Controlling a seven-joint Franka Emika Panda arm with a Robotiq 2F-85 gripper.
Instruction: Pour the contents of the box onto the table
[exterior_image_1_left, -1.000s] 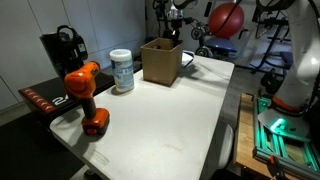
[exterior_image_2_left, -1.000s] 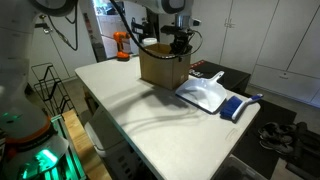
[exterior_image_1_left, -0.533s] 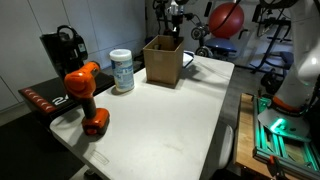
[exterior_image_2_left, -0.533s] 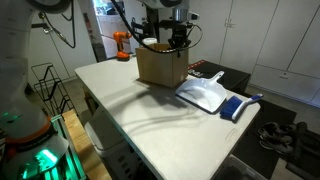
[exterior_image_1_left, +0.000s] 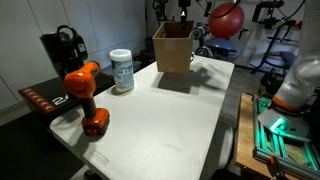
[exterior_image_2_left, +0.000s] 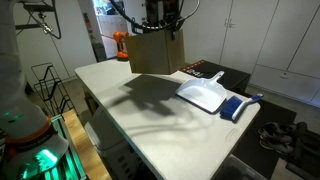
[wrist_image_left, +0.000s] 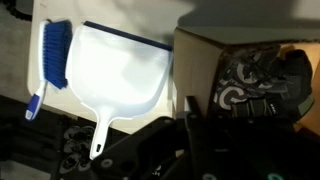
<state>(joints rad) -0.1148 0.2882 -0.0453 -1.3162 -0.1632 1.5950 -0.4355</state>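
Observation:
The brown cardboard box (exterior_image_1_left: 173, 48) hangs upright in the air above the back of the white table (exterior_image_1_left: 170, 120); it also shows in an exterior view (exterior_image_2_left: 148, 51). My gripper (exterior_image_1_left: 183, 18) is shut on the box's top rim and holds it up; it shows from the other side too (exterior_image_2_left: 166, 25). In the wrist view the box wall (wrist_image_left: 200, 60) fills the right side, with dark patterned contents (wrist_image_left: 255, 85) inside. A finger (wrist_image_left: 192, 120) grips the wall edge.
An orange drill (exterior_image_1_left: 85, 92) and a white canister (exterior_image_1_left: 121, 70) stand at the table's edge. A black machine (exterior_image_1_left: 62, 50) is beside them. A white dustpan (exterior_image_2_left: 203, 95) and a blue brush (exterior_image_2_left: 236, 106) lie on the table near the box.
The box has been lifted off the table, rising clearly and shifting a little sideways with my gripper. Its shadow now falls on the tabletop.

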